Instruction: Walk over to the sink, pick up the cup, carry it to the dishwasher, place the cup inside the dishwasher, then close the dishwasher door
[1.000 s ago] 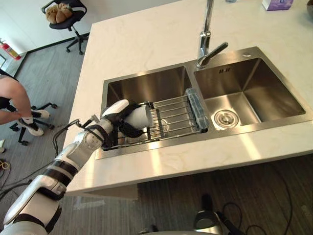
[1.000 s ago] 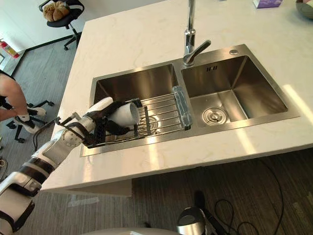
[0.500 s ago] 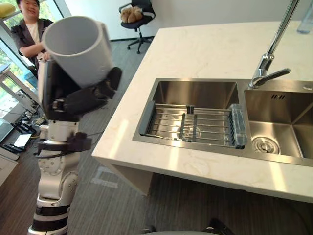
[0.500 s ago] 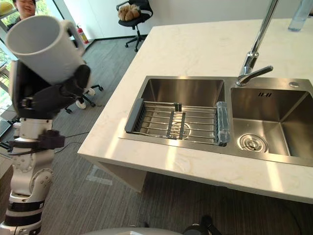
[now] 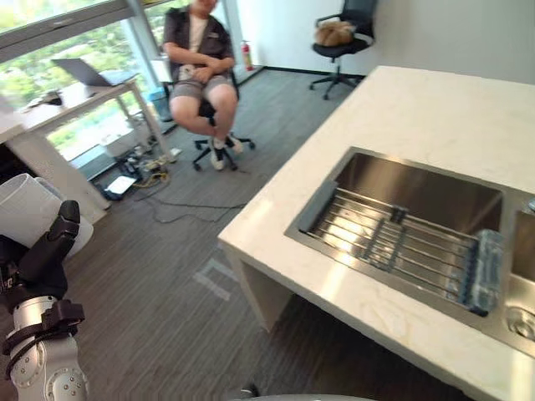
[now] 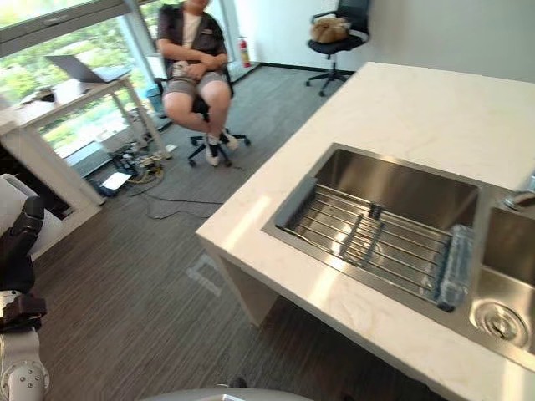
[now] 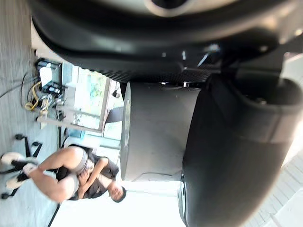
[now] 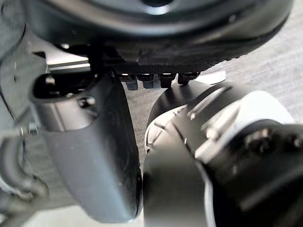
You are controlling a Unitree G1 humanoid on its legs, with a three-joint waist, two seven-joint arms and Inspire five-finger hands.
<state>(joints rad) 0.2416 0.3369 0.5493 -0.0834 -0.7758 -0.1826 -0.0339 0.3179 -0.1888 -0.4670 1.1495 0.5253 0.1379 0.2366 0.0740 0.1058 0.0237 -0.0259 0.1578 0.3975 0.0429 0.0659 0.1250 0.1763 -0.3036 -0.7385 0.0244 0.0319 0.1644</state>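
Pale counter (image 5: 418,109) w/ sink (image 5: 422,190), grey floor (image 5: 167,276)

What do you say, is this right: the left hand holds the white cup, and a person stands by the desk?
Not quite: the left eye view shows the person sitting by the desk, not standing. The left hand does hold the white cup.

White cup (image 5: 21,213), black robot hand (image 5: 42,257), silvery sink (image 5: 435,196), cream veined counter (image 5: 435,117), grey floor (image 5: 167,284)
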